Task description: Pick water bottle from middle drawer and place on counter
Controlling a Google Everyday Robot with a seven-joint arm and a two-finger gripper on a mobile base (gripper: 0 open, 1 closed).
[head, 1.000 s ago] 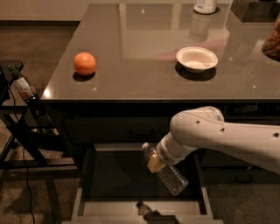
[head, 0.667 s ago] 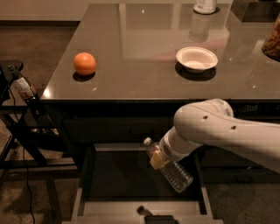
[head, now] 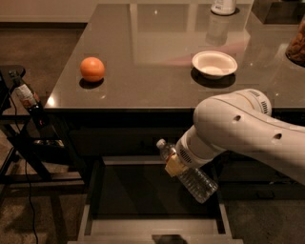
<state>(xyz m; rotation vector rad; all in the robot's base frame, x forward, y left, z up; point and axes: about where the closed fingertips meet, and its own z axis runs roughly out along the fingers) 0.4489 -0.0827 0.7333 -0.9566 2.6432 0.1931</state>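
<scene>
Counter point(head: 157, 57): glossy grey-brown slab, reflective. On it: orange point(head: 92, 69) near the front left corner; white bowl point(head: 214, 63) right of centre, well apart from the orange; white container point(head: 223, 5) at the far edge, cropped. Gripper point(head: 175, 164) sits below the counter's front edge, over the open middle drawer point(head: 86, 219), clamped on the tilted water bottle point(head: 193, 177).

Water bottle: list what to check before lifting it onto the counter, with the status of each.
1. Tool closed on the water bottle, over the middle drawer: ok.
2. Bottle upright: not ok, it is tilted with the cap up-left.
3. Bottle above counter height: not ok, it is below the front edge.
4. Bare landing spot between the orange and the bowl: ok.
5. Grip firmness: cannot tell.
</scene>
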